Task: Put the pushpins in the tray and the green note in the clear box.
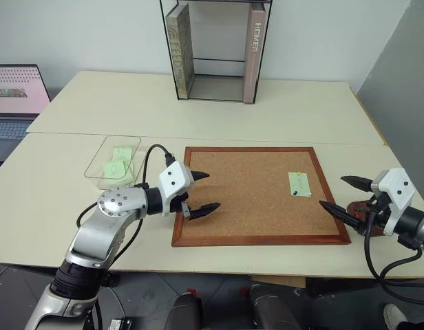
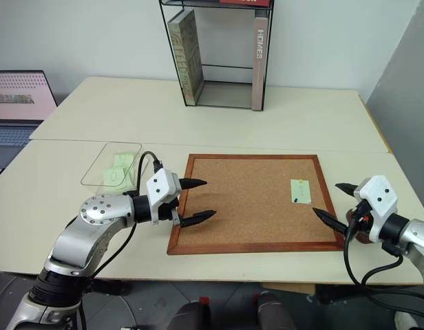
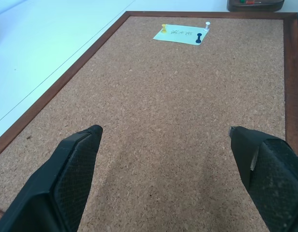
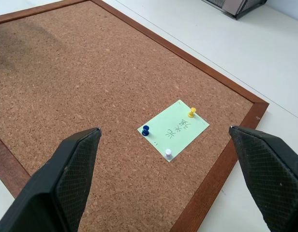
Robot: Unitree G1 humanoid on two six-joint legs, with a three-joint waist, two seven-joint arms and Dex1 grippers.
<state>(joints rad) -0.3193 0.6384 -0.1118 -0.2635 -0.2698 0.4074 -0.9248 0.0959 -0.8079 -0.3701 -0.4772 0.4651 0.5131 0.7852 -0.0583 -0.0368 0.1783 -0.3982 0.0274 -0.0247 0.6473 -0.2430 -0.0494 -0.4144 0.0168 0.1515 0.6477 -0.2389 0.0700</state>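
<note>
The green note (image 4: 173, 130) lies on the cork board (image 1: 253, 196) near its right edge. Three pushpins hold it: a yellow one (image 4: 192, 112), a dark blue one (image 4: 146, 130) and a white one (image 4: 168, 153). Just off the board's right edge stands the reddish-brown tray (image 3: 233, 7), partly behind my right gripper (image 1: 332, 191), which is open and empty beside the board. My left gripper (image 1: 212, 190) hovers open and empty over the board's left edge. The clear box (image 1: 95, 165) sits left of the board with pale green notes inside.
A black wire book stand (image 1: 215, 48) with books stands at the back of the table. A laptop (image 1: 16, 103) is at the far left. A grey partition (image 1: 405, 89) rises on the right. A seam runs across the table behind the board.
</note>
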